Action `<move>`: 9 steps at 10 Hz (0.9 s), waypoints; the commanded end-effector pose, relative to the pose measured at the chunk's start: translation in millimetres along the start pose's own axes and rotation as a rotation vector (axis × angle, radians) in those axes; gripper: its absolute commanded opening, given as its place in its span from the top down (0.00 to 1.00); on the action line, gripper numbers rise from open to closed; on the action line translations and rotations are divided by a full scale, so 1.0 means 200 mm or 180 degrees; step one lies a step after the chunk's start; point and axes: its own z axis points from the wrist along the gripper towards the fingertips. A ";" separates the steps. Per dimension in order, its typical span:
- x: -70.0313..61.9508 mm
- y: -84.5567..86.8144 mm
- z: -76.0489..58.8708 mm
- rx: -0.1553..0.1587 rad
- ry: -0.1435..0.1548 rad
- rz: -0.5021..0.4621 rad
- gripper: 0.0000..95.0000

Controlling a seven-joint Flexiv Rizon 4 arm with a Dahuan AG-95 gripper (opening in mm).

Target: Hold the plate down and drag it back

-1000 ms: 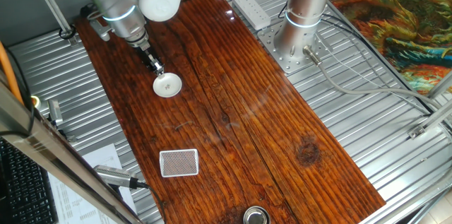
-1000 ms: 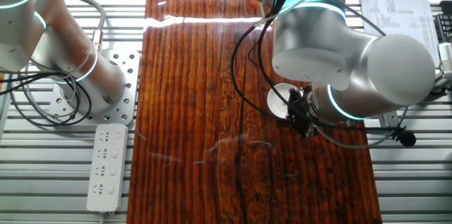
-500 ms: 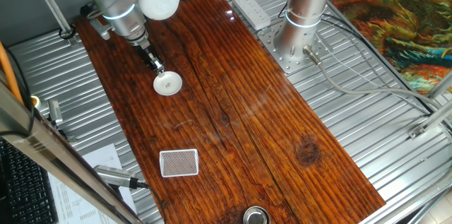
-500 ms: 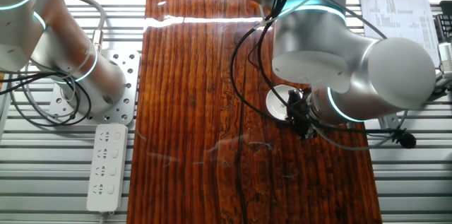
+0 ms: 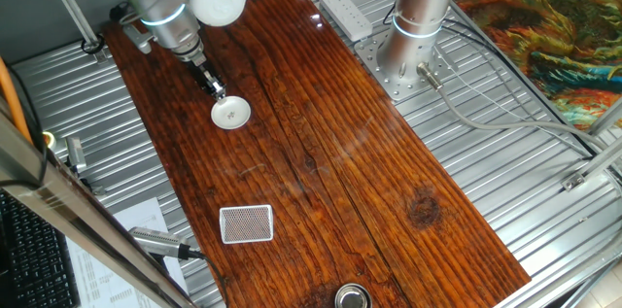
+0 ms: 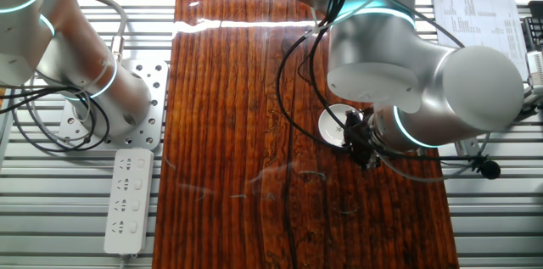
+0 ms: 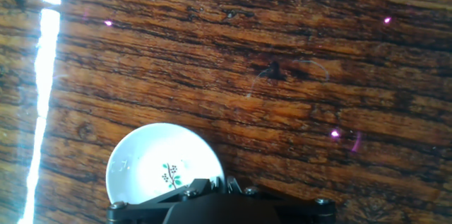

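The small round white plate [image 5: 230,113] lies on the wooden table top near its far left end. It also shows in the other fixed view [image 6: 331,121] and in the hand view [image 7: 159,169], where a small green sprig mark sits at its centre. My gripper [image 5: 215,91] comes down at a slant onto the plate's rim. Its fingertips stand close together, shut, and press on the plate's edge [image 7: 222,180]. In the other fixed view the gripper [image 6: 356,136] covers the plate's right side.
A white gridded card [image 5: 246,223] lies near the front left of the table. A metallic cup [image 5: 353,297] stands at the front edge. A second arm's base [image 5: 413,41] and a power strip [image 5: 346,12] sit beside the table.
The plate and the gripper on it have slid together a short way toward the far end of the table.
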 end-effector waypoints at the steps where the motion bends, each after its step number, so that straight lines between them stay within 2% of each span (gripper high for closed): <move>1: 0.00 0.00 0.01 -0.0016 0.0008 0.0026 1.00; 5: 0.00 0.00 0.01 -0.0014 -0.0003 0.0185 1.00; 9: 0.00 0.00 0.00 -0.0003 0.0005 0.0184 1.00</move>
